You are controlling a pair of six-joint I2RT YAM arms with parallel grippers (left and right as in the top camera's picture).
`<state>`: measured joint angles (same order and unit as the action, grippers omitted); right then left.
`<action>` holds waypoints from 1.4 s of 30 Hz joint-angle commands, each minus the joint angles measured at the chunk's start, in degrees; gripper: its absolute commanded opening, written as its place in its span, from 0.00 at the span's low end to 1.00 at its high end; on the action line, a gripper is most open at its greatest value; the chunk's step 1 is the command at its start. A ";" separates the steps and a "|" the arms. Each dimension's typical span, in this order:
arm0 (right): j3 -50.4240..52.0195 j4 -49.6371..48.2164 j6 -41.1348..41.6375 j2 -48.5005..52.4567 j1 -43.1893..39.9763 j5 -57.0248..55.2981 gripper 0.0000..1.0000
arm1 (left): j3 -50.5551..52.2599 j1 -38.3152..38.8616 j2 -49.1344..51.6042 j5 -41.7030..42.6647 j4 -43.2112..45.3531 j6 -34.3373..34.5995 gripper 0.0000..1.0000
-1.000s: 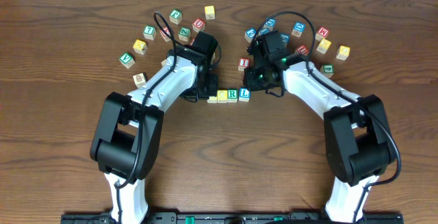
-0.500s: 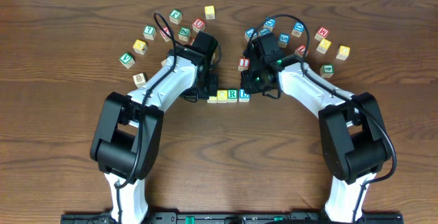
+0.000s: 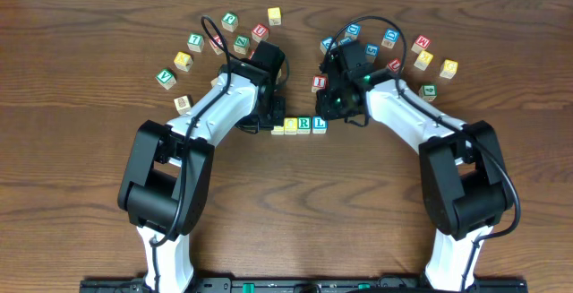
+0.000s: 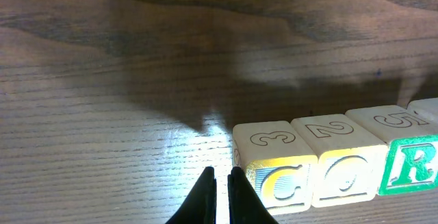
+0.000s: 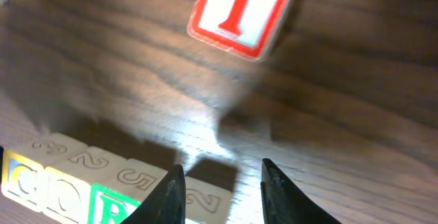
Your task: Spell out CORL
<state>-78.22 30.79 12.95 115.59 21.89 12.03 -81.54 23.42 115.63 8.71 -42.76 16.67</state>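
Observation:
Four cubes stand in a row at the table's middle: yellow C (image 3: pixel 277 129), yellow O (image 3: pixel 290 127), green R (image 3: pixel 304 124) and blue L (image 3: pixel 320 124). My left gripper (image 3: pixel 271 123) is shut and holds nothing. In the left wrist view its tips (image 4: pixel 220 172) rest just left of the C cube (image 4: pixel 277 162), with O (image 4: pixel 342 159) and R (image 4: pixel 410 162) beyond. My right gripper (image 3: pixel 333 112) hovers at the row's right end. In the right wrist view it (image 5: pixel 220 169) stands open. The L cube (image 5: pixel 209 200) lies by its left finger (image 5: pixel 174 190), apart from the right finger.
A red I cube (image 3: pixel 318 83) (image 5: pixel 239 11) lies just behind the right gripper. Loose letter cubes curve along the back, several at the left (image 3: pixel 224 38) and several at the right (image 3: pixel 421 56). A plain cube (image 3: pixel 183 104) sits beside the left arm.
My right wrist has shifted slightly to the left. The row of cubes and the left arm have not moved.

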 commanded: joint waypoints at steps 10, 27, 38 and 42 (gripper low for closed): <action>-1.64 10.82 4.35 -1.16 -3.26 0.15 0.30 | 0.50 0.13 0.44 0.11 0.09 0.07 0.08; -1.60 13.62 6.34 -1.14 -1.09 -0.07 0.29 | 0.50 0.13 0.44 0.11 0.07 0.07 0.08; -1.60 11.80 6.36 -1.14 1.27 -0.07 0.30 | 0.50 0.13 0.44 0.11 0.07 0.07 0.08; -1.60 11.61 6.34 -1.14 1.84 -0.07 0.30 | 0.50 0.13 0.44 0.11 0.07 0.07 0.08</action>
<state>-79.13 42.61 18.70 115.59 22.81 11.70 -81.54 23.40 115.63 8.67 -42.72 16.67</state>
